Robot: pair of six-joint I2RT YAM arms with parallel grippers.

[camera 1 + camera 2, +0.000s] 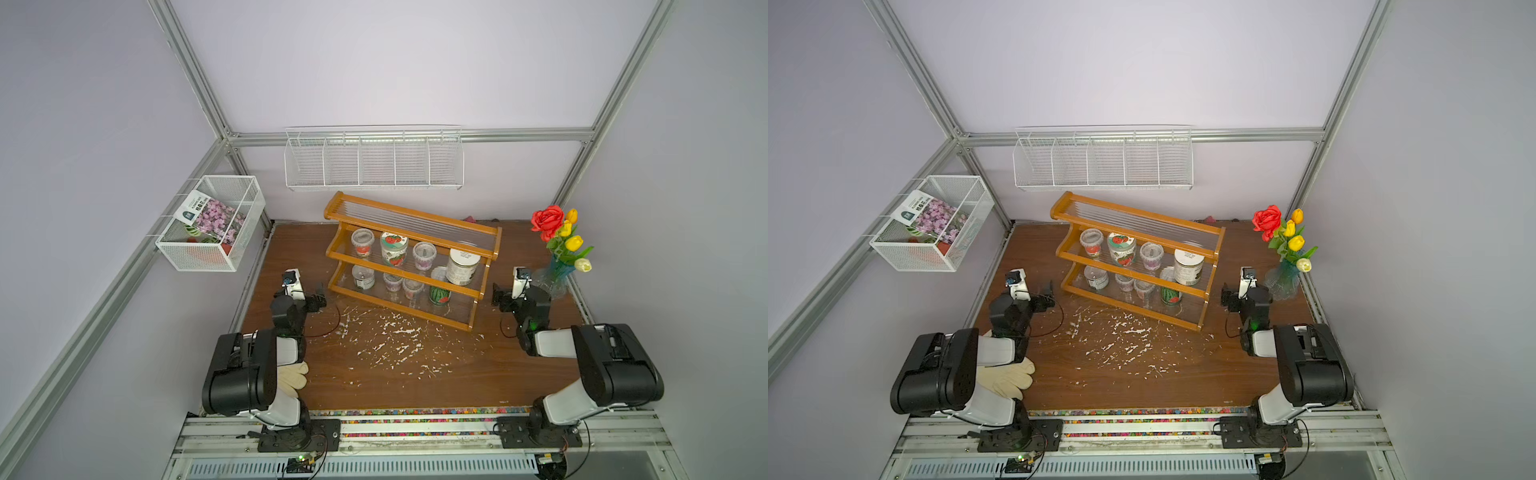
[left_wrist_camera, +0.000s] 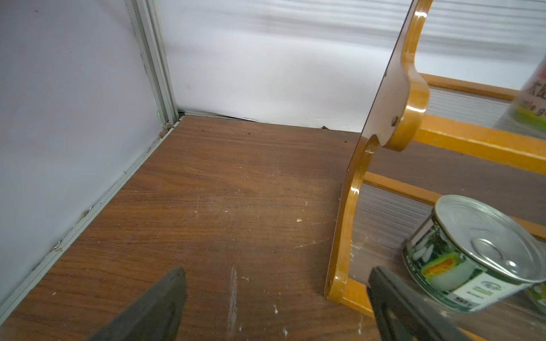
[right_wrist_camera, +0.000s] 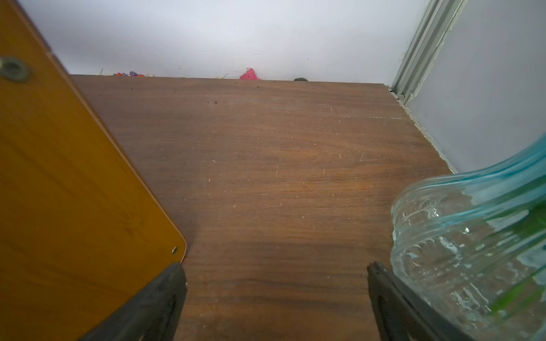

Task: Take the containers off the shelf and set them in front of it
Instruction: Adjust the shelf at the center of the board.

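Looking at this, I'd say it's the very start of the job: all eight containers (image 1: 424,255) sit on the shelf (image 1: 415,239), a bit above centre of frame in both top views, four on the middle tier and four on the lowest. Left end effector (image 1: 318,297) hangs just off the shelf's left end, jaws spread wide, nothing in them. Right end effector (image 1: 498,297) is the same deal, wide open and empty, parked between the shelf's right end panel and the glass vase (image 1: 550,280), close to both. Next move, my guess: the left one swings in on the pull-tab can (image 2: 478,251) nearest it, straddles it, closes, lifts it over the front rail and sets it on the bare bench (image 1: 415,382) at lower centre. Labels: strawberry jar (image 1: 394,248) and watermelon can (image 1: 439,294) show fruit pictures only, and the pull-tab can's green label has print that's too blurred to read. Flowery seed packet (image 1: 208,214) in the wire basket (image 1: 228,177) at left has writing, too small to make out.
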